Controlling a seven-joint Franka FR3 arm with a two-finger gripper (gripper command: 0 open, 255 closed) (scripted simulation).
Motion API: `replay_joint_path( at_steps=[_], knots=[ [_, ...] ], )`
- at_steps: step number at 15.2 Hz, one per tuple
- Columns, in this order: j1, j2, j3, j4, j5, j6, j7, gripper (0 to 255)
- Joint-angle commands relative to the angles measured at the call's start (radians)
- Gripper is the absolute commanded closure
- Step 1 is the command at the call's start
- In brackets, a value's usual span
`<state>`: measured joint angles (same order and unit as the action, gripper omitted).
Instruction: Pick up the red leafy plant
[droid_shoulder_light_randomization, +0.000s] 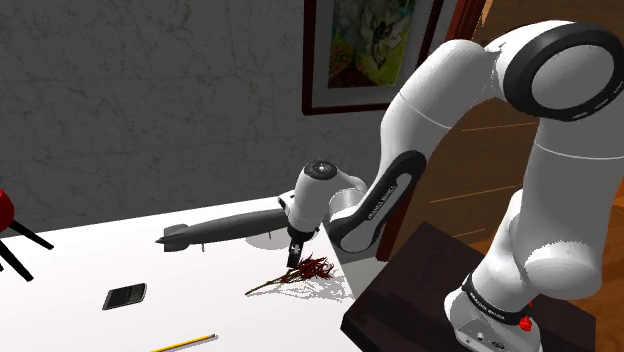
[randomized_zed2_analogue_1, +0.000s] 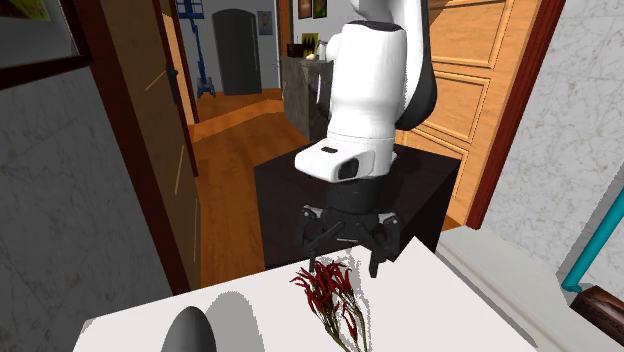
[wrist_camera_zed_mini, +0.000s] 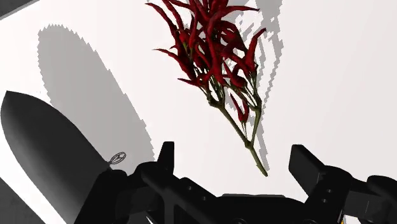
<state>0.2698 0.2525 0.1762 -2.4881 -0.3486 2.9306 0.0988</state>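
Pincer (droid_shoulder_light_randomization: 294, 256): black, its fingers spread wide with nothing held; it hangs low over the plant, and in the wrist view the stem tip lies between the fingers, touching neither.
Arm (droid_shoulder_light_randomization: 450, 90): white with dark joints, bent down from the stand to the worktop.
Worktop (droid_shoulder_light_randomization: 90, 260): white and flat, against a grey wall.
Stand (droid_shoulder_light_randomization: 440, 290): a dark box at the worktop's edge.
Torpedo (droid_shoulder_light_randomization: 225, 228): dark grey, lying lengthwise along the worktop's wall edge, just beside the plant.
Plant (droid_shoulder_light_randomization: 305, 270): red chili pods on a thin stem, lying flat near the edge by the stand.
Phone (droid_shoulder_light_randomization: 125, 296): black, well apart from the plant.
Pencil (droid_shoulder_light_randomization: 185, 344): yellow, at the worktop's front edge.
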Motion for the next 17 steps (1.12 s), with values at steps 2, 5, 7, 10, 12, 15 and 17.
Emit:
replay_joint_path(
  at_steps=[2,5,7,10,12,15,17],
  knots=[
    [0.102,0.127,-0.08,0.074,-0.12,0.061,0.085,0],
    [0.196,0.243,-0.149,0.152,-0.181,0.109,0.125,0],
    [0.216,0.273,-0.172,0.163,-0.189,0.13,0.136,0],
    [0.244,0.318,-0.203,0.18,-0.2,0.162,0.153,0],
    [0.261,0.348,-0.221,0.193,-0.204,0.182,0.163,0],
    [0.266,0.357,-0.226,0.197,-0.205,0.188,0.166,0],
    [0.267,0.356,-0.226,0.196,-0.205,0.187,0.166,255]
  ],
)
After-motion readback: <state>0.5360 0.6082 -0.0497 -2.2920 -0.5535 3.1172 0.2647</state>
